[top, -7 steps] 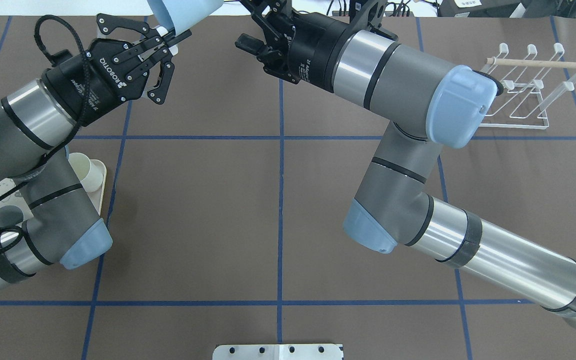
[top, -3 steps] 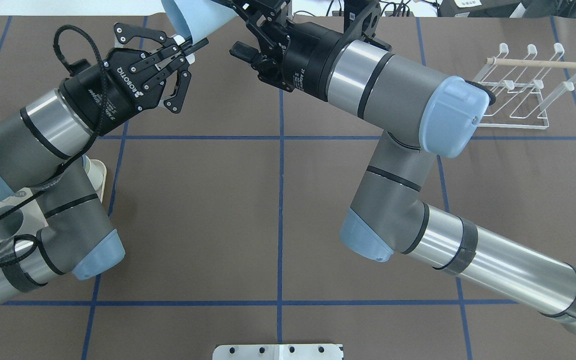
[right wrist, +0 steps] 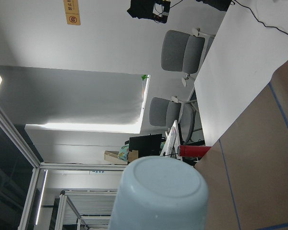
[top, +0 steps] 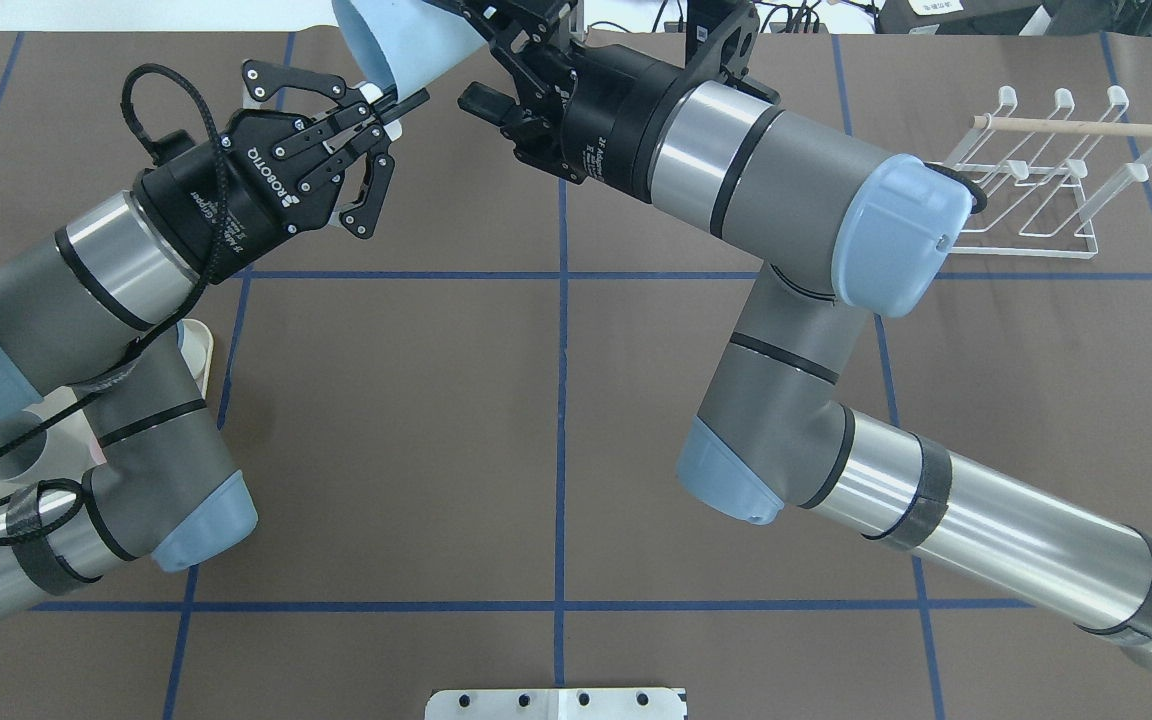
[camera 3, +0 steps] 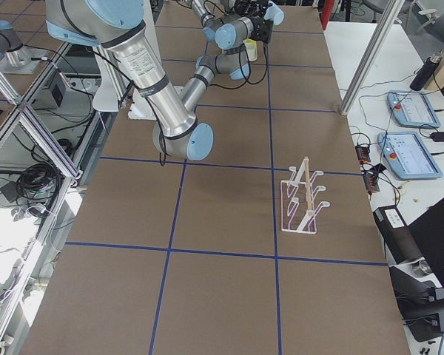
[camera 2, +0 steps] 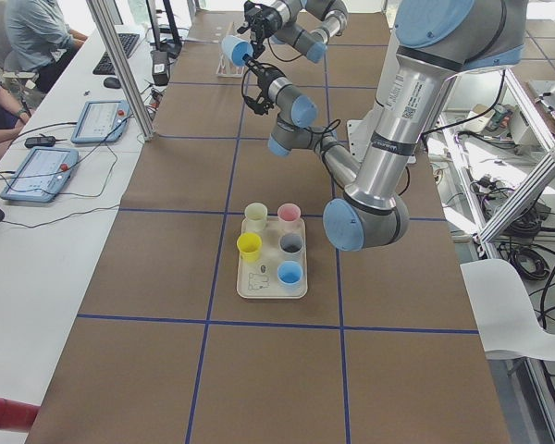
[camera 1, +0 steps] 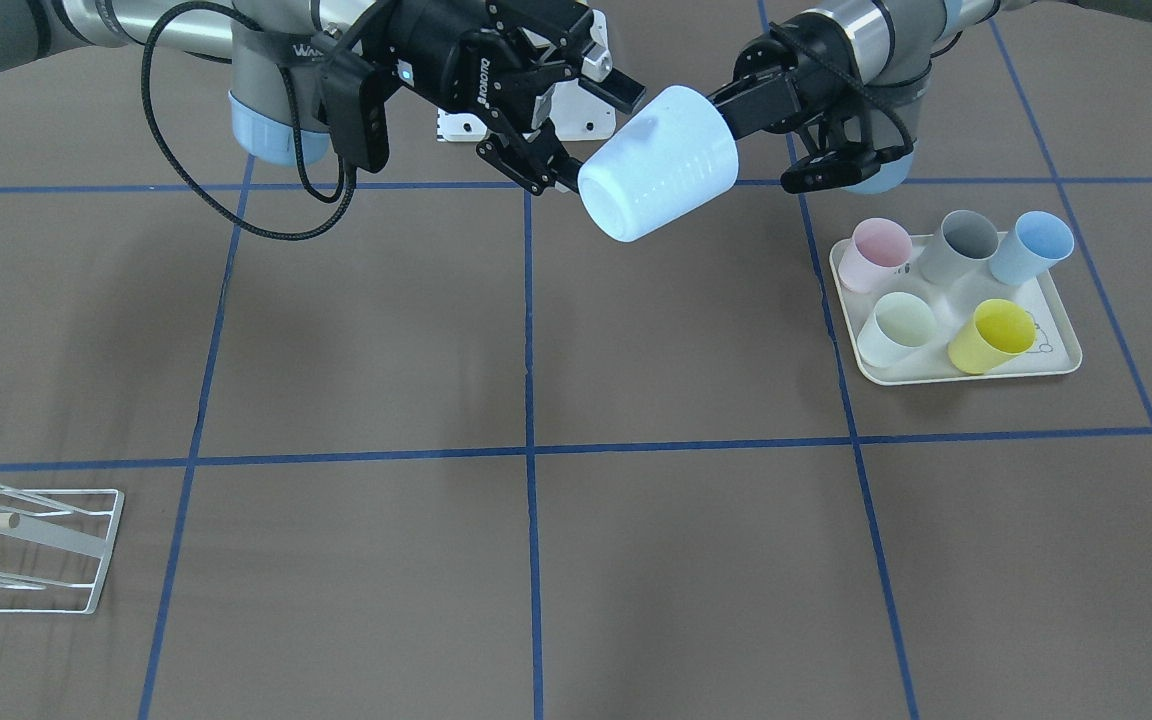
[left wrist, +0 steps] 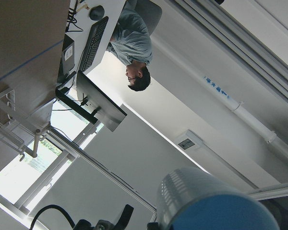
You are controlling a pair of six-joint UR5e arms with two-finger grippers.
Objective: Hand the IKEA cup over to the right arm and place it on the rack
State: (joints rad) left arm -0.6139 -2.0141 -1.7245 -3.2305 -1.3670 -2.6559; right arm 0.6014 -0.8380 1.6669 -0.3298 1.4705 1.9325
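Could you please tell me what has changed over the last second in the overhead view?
The left end effector, shut on the rim of the light-blue cup, has carried it toward the view's right, closer to the right end effector, which edged slightly toward it. The right end effector is open beside the cup, not gripping. Nothing was grasped or released. The rack stayed put.

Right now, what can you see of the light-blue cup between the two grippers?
The light-blue cup looks like plastic, tapered, with faint rings round its wall. It hangs tilted in the air, clear of the table, near the middle line on the robot's side. The left gripper pinches its rim. Its closed base points toward the right gripper, whose open fingers stand on either side of the base end. Whether they touch it cannot be told.
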